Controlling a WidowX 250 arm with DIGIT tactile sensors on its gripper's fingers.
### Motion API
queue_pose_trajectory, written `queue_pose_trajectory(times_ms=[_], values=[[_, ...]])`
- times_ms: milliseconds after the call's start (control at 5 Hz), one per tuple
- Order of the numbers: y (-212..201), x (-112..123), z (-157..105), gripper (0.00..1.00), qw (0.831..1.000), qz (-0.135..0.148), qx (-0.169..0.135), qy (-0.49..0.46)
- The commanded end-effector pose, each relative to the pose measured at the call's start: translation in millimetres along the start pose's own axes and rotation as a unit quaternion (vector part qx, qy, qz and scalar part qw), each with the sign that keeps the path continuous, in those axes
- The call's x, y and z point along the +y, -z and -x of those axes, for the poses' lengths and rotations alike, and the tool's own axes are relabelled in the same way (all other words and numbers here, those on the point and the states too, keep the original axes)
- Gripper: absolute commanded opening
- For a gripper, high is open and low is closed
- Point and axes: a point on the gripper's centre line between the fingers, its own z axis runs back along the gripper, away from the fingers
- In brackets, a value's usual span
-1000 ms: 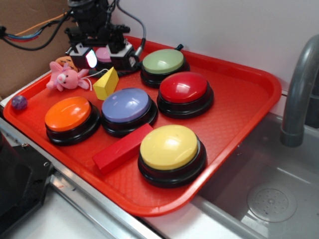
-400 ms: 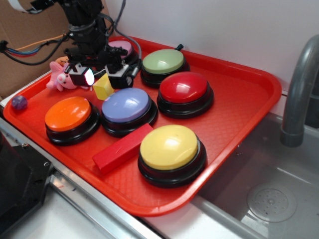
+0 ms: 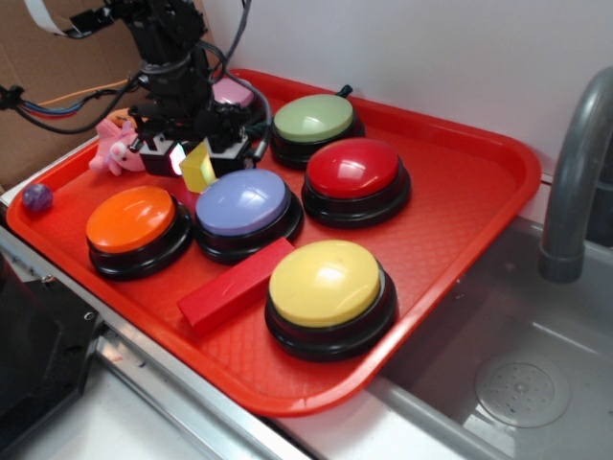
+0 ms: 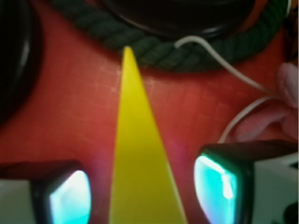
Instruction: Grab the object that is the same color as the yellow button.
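Observation:
The small yellow wedge block [image 3: 199,170] stands on the red tray [image 3: 460,201] just behind the purple button. My gripper [image 3: 191,153] has come down over it, open, with one finger on each side and gaps to the block. In the wrist view the wedge [image 4: 142,158] runs up the middle between my two lit fingertips [image 4: 70,198], not touched by either. The large yellow dome button [image 3: 328,285] with a black base sits at the tray's front.
Orange [image 3: 131,219], purple [image 3: 243,203], red [image 3: 353,170], green [image 3: 314,119] and pink [image 3: 232,93] buttons crowd the tray. A red rectangular block [image 3: 233,285] lies in front. A pink plush toy [image 3: 113,146] and a purple ball [image 3: 37,197] sit left. A sink and faucet [image 3: 575,172] are at right.
My gripper has moved almost straight down until its open fingers straddle the yellow wedge. The wedge has stayed in place.

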Motion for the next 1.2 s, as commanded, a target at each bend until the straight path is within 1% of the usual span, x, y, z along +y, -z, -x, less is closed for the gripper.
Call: queue_pose_trajectory(times_ms=[0,200,400,600,800,1000], values=[[-27,1,-7,0.0,0.999,0.015,-0.012,0.04],[-45,0,-4,0.0,0.998,0.007,-0.01,0.058],[-75,-9,3,0.0,0.991,0.03,0.018,0.128],[-100,-32,22,0.0,0.981,0.051,0.013,0.188],[-112,-54,44,0.0,0.969,0.054,0.002,0.24],[-113,-65,57,0.0,0.963,0.06,-0.005,0.261]])
